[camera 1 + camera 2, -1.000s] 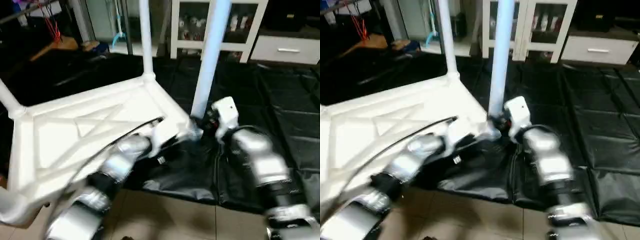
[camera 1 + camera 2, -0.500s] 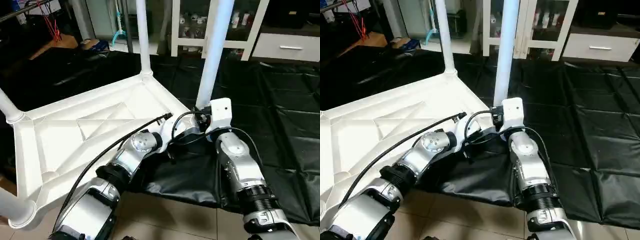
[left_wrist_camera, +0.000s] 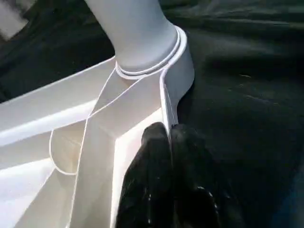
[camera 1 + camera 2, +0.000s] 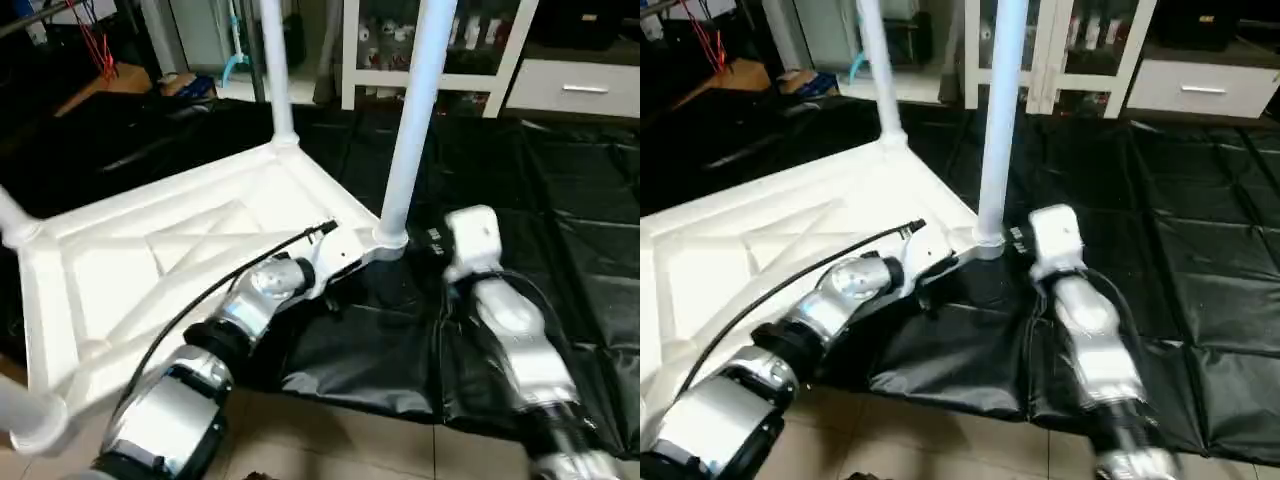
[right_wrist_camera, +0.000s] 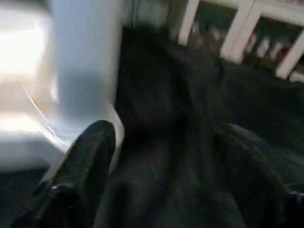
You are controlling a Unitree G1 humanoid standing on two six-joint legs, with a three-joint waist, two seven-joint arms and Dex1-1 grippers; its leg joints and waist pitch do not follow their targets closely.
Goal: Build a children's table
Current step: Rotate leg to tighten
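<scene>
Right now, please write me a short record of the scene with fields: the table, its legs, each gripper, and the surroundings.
table top: white table top lies upside down on a black mat, ribbed underside facing up
legs: near leg and far leg stand upright in corner sockets
left gripper: left gripper shut, pinching the top's rim beside the near leg's socket
right gripper: right gripper open, beside the base of the near leg, holding nothing
surroundings: white glass-door cabinet and drawer unit behind the mat
</scene>
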